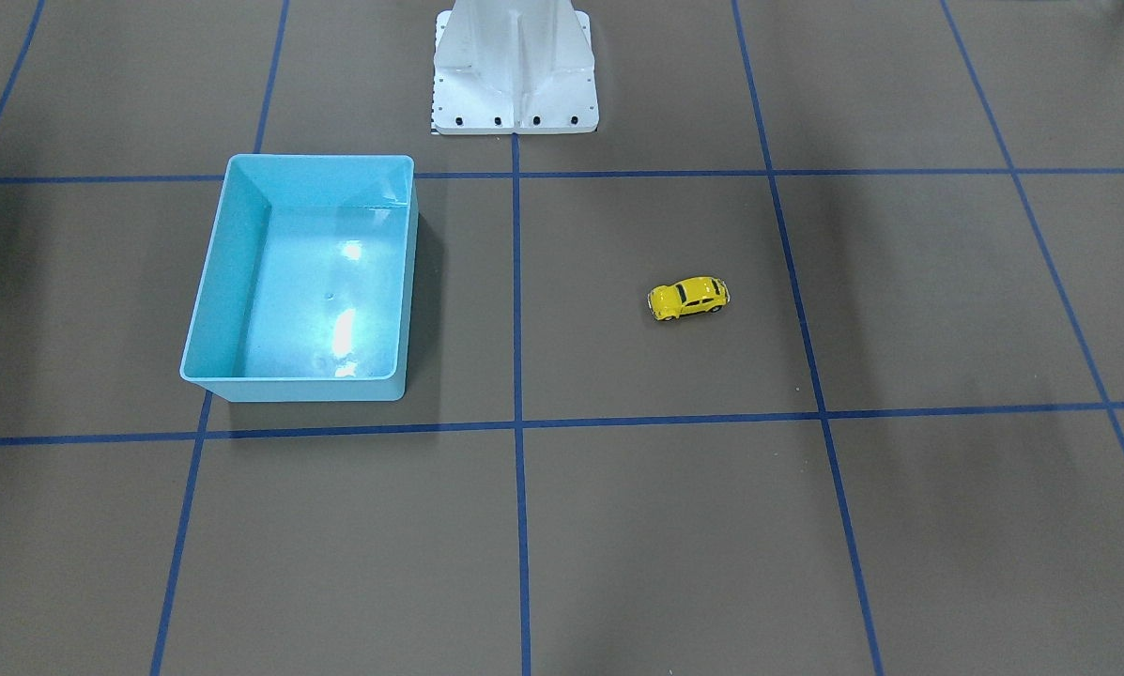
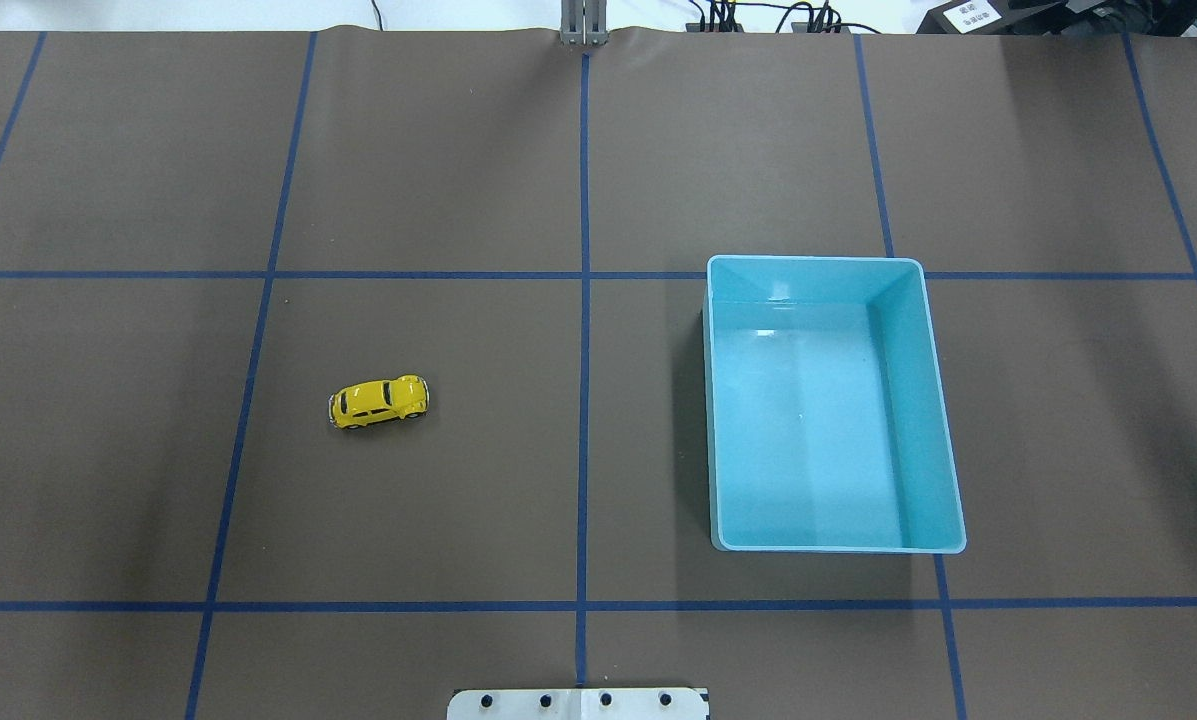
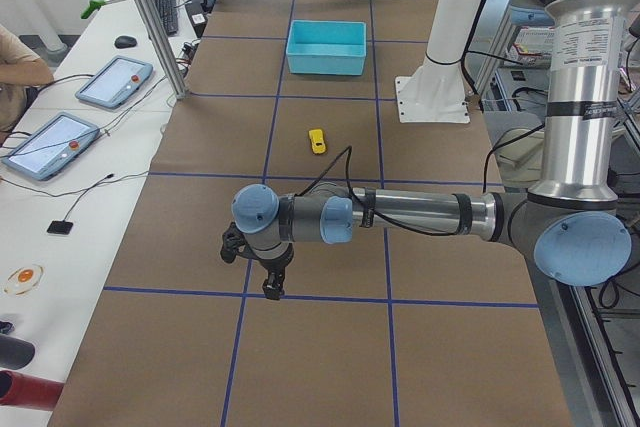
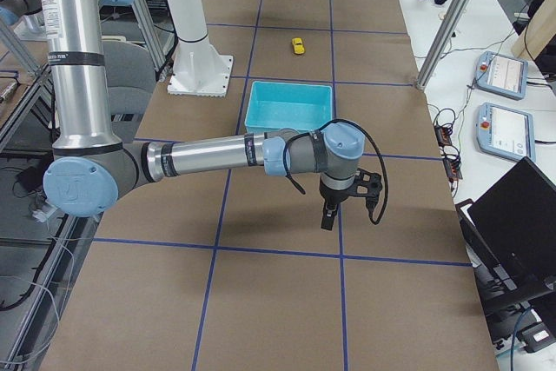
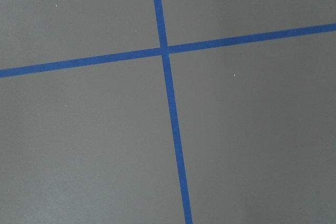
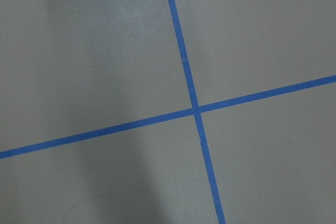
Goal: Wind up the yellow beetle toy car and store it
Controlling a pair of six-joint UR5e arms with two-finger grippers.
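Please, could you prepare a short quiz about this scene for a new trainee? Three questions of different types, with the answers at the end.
1. True or false: the yellow beetle toy car already lies inside the light blue bin.
2. Multiple choice: on which side of the robot does the car stand?
A. its left side
B. its right side
C. exactly on the centre line
3. Fill in the word: the brown table is divided into squares by lines of ___ tape.

Key:
1. False. The car stands on the table, well apart from the bin.
2. A
3. blue
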